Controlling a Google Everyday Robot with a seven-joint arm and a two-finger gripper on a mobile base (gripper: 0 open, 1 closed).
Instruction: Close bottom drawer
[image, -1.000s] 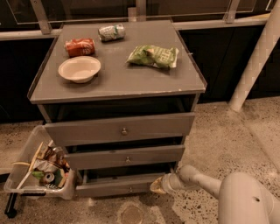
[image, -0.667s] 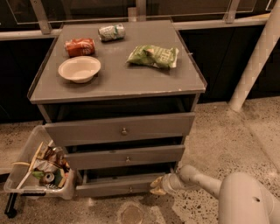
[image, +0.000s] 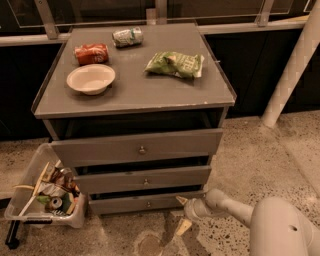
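While beside bottom drawer (image: 125, 204) — pincer (image: 182, 214)

I could read no lettering on the red can (image: 91, 53), the silver can (image: 127, 36) or the green bag (image: 175, 64), with my gripper (image: 182, 214) low beside the right end of the bottom drawer (image: 148, 203).

Dim warm light from above, claw (image: 181, 214) in gloom beside bottom drawer (image: 120, 205)

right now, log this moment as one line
task: close drawer | gripper: open, at right end of slim grey wooden bottom drawer front | contact: cannot tell | fully shut: cannot tell
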